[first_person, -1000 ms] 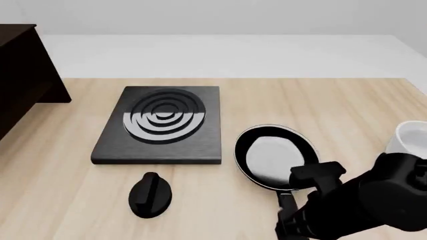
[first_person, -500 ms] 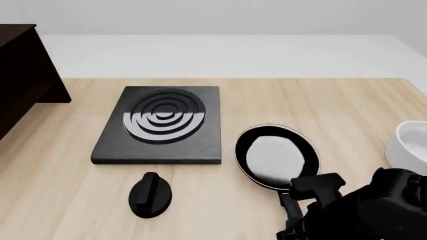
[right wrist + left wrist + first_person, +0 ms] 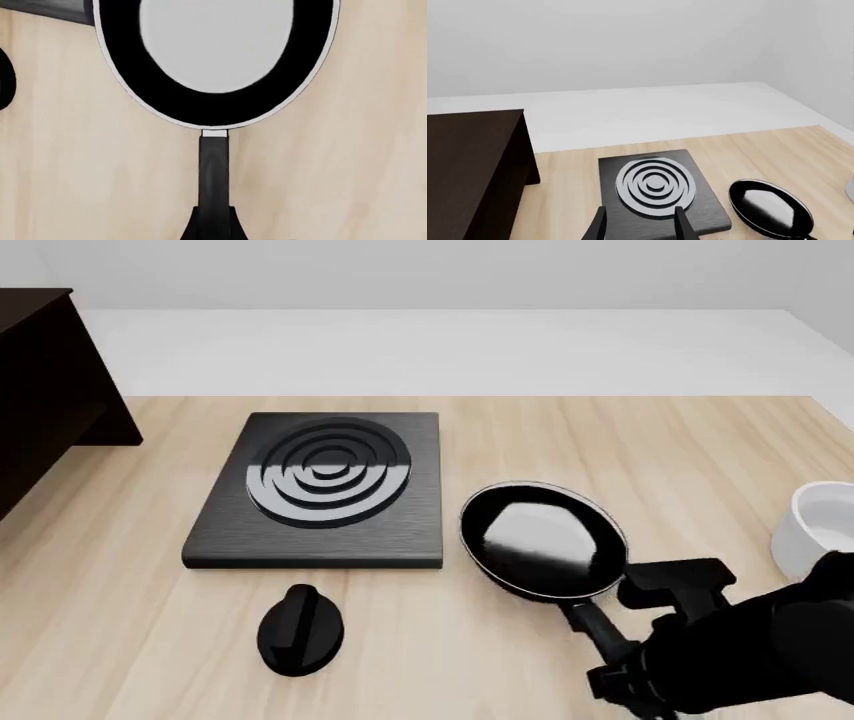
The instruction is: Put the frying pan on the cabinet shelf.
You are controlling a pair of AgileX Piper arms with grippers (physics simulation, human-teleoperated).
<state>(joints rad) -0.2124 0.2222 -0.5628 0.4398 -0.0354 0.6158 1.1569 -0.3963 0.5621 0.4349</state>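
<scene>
The frying pan (image 3: 543, 540) is being lifted off the table just right of the stove, its long black handle (image 3: 597, 628) pointing toward the near right. My right gripper (image 3: 625, 665) is shut on the end of that handle; in the right wrist view the handle (image 3: 214, 175) runs straight into the closed gripper (image 3: 213, 229), with the pan (image 3: 217, 55) beyond. The cabinet shelf (image 3: 40, 380) stands at the far left, also seen in the left wrist view (image 3: 474, 165). My left gripper (image 3: 640, 227) hangs open and empty short of the stove, apart from the pan (image 3: 770, 207).
A black square stove plate (image 3: 320, 490) with rings sits mid-table. A small black oval knob (image 3: 302, 630) lies in front of it. A white bowl (image 3: 817, 530) stands at the right edge, close to my right arm.
My right arm has gripped the handle and moved up and to the right with it. The pan has shifted slightly left and away, and its inside now reflects darker.
</scene>
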